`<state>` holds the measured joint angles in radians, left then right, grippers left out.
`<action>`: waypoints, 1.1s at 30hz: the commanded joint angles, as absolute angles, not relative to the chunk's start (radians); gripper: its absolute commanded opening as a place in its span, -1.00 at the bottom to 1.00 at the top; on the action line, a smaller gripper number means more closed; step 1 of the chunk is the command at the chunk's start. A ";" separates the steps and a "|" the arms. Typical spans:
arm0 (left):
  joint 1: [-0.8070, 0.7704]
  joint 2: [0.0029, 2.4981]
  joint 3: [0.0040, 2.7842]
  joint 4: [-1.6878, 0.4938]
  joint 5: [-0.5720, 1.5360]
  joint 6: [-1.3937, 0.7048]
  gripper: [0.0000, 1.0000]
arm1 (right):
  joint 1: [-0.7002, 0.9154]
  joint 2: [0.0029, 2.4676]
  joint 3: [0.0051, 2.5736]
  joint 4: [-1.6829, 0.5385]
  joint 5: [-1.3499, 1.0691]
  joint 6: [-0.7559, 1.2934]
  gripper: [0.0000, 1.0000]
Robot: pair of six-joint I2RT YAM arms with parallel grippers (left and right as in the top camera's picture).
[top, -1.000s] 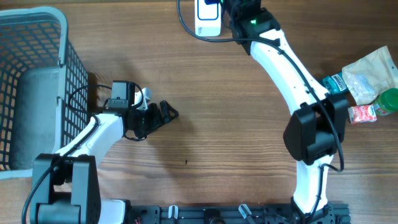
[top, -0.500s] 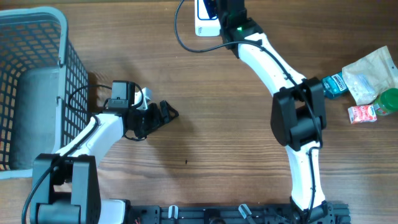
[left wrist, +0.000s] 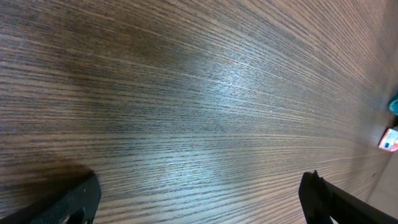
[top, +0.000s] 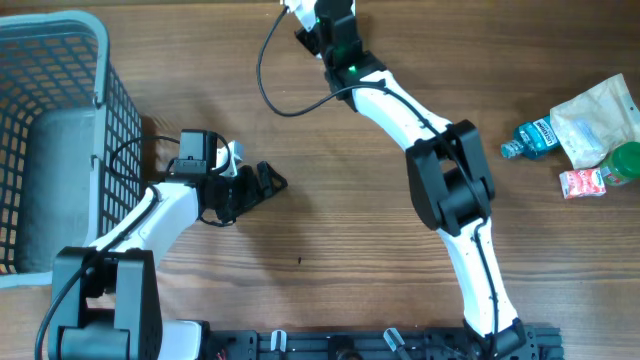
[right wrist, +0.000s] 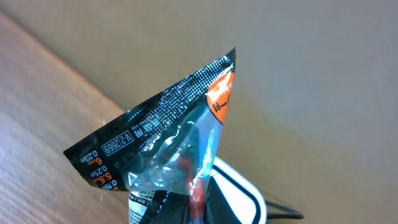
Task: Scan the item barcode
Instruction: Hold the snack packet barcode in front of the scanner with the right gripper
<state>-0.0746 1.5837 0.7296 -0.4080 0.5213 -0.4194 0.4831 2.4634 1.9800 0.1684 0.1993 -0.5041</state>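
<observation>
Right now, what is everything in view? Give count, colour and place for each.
basket: 1, grey, left edge of table
packet: 1, black, orange and clear, held in right gripper by the scanner
scanner: 1, white, far edge of table
cable: 1, black, loops by the scanner
bottle: 1, blue, right side
bag: 1, pale, right edge
carton: 1, red and white, below the bag
green item: 1, green, right edge, cut off
table: 1, brown wood
left gripper: 1, black, open, empty, right of basket
right gripper: 1, black, shut on packet, far edge
</observation>
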 commanded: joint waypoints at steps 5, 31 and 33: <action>-0.064 1.616 0.699 -0.420 0.421 -0.396 1.00 | 0.479 2.480 2.009 0.187 0.195 -0.722 -0.90; -0.064 1.616 0.699 -0.420 0.421 -0.396 1.00 | 0.466 2.486 2.008 0.182 0.163 -0.890 -0.90; -0.064 1.616 0.699 -0.420 0.421 -0.396 1.00 | 0.466 2.486 2.008 0.171 0.163 -0.891 -0.90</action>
